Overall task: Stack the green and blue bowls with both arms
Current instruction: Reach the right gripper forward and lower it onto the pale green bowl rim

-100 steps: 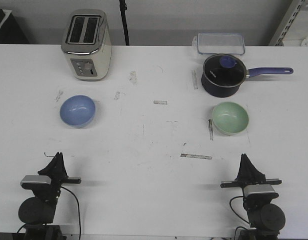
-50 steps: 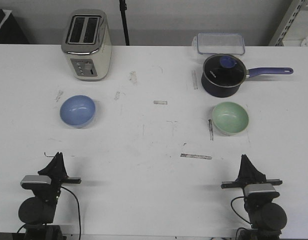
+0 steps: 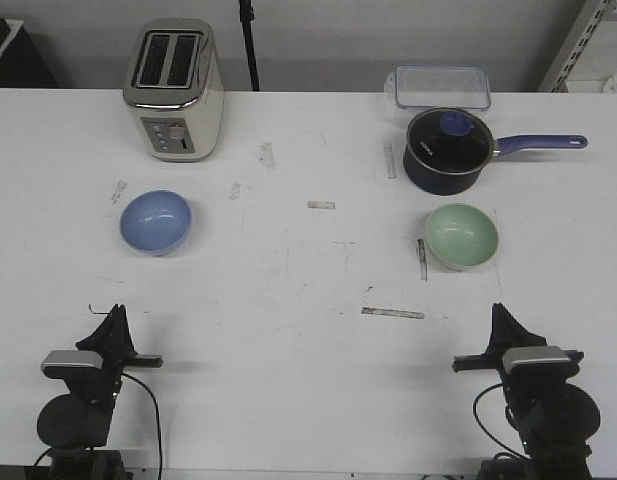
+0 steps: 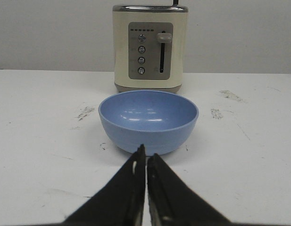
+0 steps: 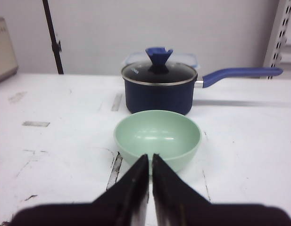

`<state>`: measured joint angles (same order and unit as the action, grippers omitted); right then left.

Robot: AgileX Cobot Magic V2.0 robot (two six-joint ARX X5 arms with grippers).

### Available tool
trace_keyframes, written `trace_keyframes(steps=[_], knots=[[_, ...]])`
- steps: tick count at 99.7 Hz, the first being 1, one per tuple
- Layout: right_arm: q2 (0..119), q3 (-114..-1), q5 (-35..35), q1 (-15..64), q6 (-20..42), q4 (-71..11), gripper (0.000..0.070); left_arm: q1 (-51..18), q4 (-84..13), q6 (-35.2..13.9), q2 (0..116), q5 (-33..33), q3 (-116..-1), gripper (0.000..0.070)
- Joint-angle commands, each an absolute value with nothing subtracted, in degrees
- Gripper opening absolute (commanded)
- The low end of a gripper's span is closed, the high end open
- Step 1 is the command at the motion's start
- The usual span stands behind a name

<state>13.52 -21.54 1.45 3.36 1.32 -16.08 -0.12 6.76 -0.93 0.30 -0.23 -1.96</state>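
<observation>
The blue bowl [image 3: 156, 221] sits upright on the left half of the white table, in front of the toaster; the left wrist view shows the blue bowl [image 4: 148, 120] straight ahead of the fingers. The green bowl [image 3: 461, 235] stands on the right half, just in front of the saucepan, and the right wrist view has the green bowl [image 5: 157, 137] dead ahead. My left gripper [image 3: 115, 318] rests shut and empty near the front edge, well short of the blue bowl. My right gripper [image 3: 501, 316] is also shut and empty, short of the green bowl.
A cream toaster [image 3: 175, 90] stands at the back left. A dark blue saucepan [image 3: 446, 150] with a glass lid and a handle pointing right sits behind the green bowl, with a clear plastic box [image 3: 441, 86] beyond it. Tape strips [image 3: 393, 313] mark the table.
The right arm has shifted a little to the right and up. The left arm and both bowls have stayed put.
</observation>
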Motion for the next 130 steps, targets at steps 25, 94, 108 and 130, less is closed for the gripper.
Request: trace_keyframes(steps=[25, 94, 108, 130], knots=[[33.7, -37.0, 1.5, 3.4, 1.5, -21.1, 0.0009, -0.1, 7.4, -1.1, 0.2, -0.4, -0.7, 0.0001], [71.0, -64.0, 1.9, 0.5, 6.7, -31.3, 0.0009, -0.1, 7.4, -1.1, 0.2, -0.4, -0.7, 0.0001], [77.7, -72.2, 2.2, -2.3, 8.9, -38.9, 0.0009, -0.1, 7.4, -1.1, 0.2, -0.4, -0.7, 0.0001], [87.6, -83.6, 2.5, -7.3, 11.9, -49.4, 0.0011, -0.1, 7.4, -1.1, 0.2, -0.4, -0.7, 0.0001]])
